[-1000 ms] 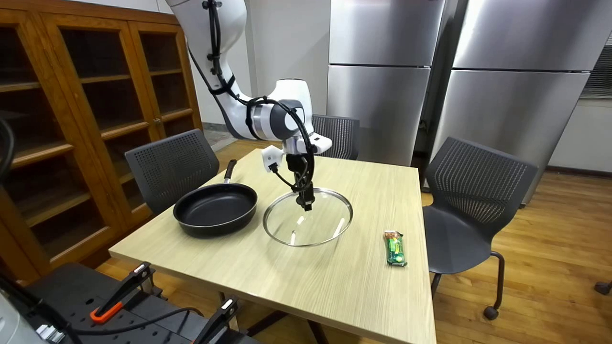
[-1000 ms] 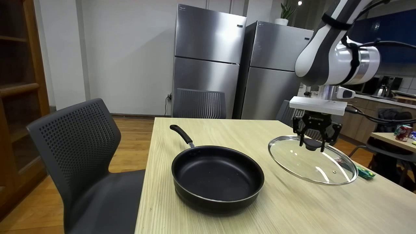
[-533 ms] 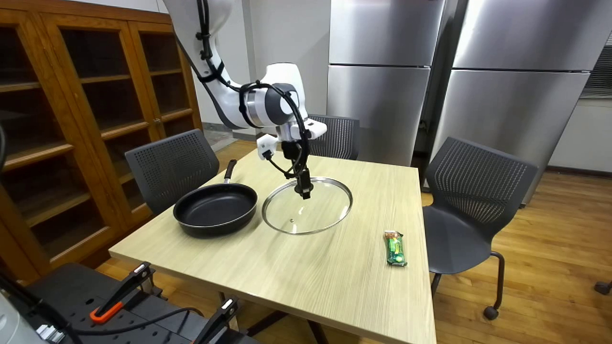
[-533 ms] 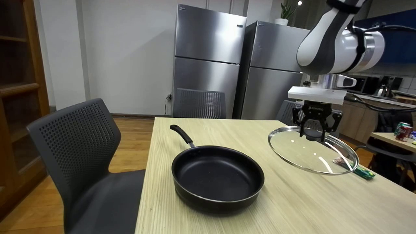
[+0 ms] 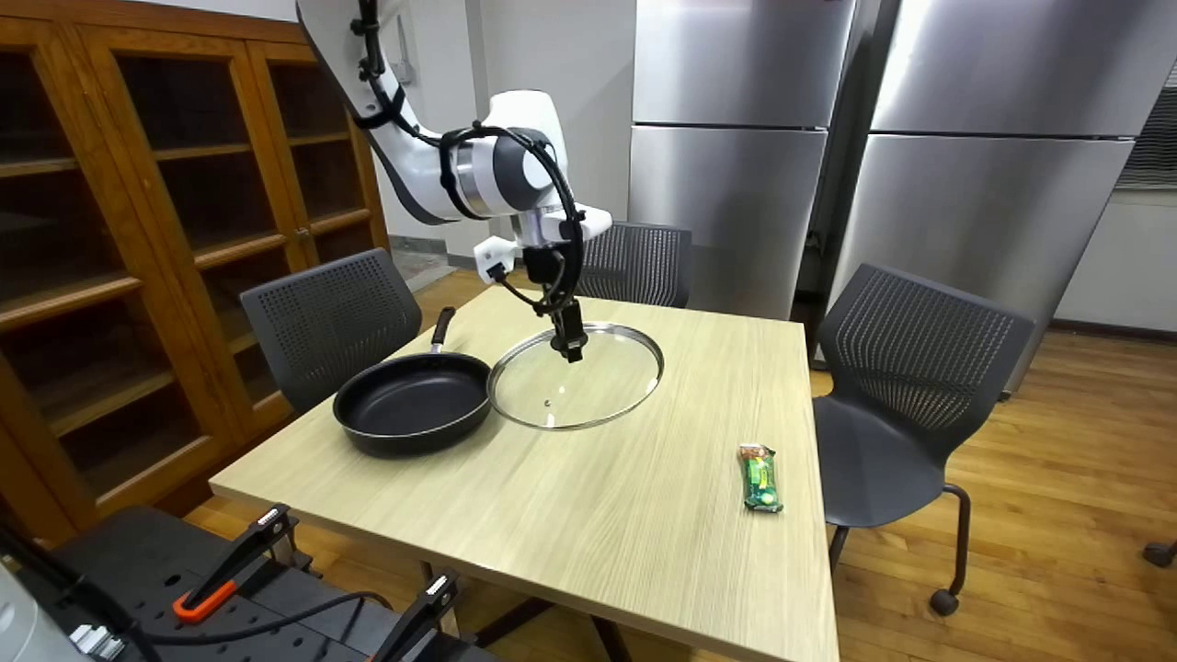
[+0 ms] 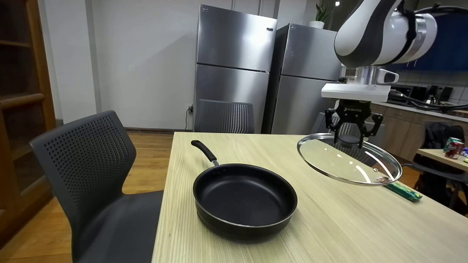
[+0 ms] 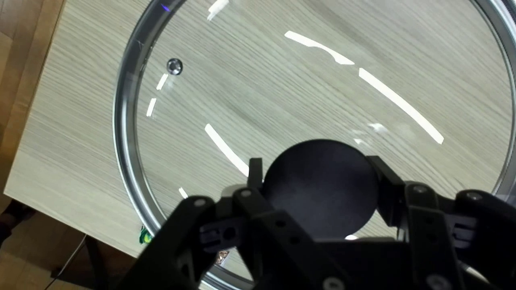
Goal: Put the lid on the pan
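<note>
The round, metal-rimmed clear glass lid [image 6: 350,160] hangs higher and nearer the round black frying pan [image 6: 245,201] than a second ago. Your black two-finger gripper [image 6: 348,141] clamps its black centre knob [image 7: 320,185], likely for balance; not yet over the pan.

In the wrist view the glass lid [image 7: 298,102] runs past the top, right and bottom edges. The Robotiq gripper [image 7: 317,172] is cut off along the bottom, its nearest parts blurred; it covers part of the lid knob [image 7: 326,189] and much of the green packet [image 7: 145,236] at lower left. Both exterior views lose the robot arm [image 6: 369,40] at the top edge. At far right in an exterior view, print on the red drink can [image 6: 454,149] is too small to read.
</note>
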You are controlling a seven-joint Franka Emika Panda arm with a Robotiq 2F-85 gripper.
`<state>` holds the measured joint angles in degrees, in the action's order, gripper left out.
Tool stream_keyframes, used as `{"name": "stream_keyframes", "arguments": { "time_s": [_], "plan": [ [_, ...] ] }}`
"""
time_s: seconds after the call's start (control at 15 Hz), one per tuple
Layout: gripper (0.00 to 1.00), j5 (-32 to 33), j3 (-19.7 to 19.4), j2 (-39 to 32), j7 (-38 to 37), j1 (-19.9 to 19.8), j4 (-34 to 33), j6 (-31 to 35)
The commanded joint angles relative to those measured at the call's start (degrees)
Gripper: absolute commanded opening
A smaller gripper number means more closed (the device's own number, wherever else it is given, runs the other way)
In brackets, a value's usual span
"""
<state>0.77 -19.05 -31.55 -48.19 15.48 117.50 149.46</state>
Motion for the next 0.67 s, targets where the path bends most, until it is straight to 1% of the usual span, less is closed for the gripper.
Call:
{"name": "stream_keyframes", "arguments": {
  "time_s": [0.0,0.33,0.6],
  "plan": [
    [0.39,3.8,1.4,5.1,-3.0,1.0,2.3,-2.7],
    [0.39,6.4,4.0,4.9,-4.9,2.5,2.1,-3.9],
    [0.39,8.2,6.2,3.9,-7.0,4.5,1.1,-4.8]
  ]
}}
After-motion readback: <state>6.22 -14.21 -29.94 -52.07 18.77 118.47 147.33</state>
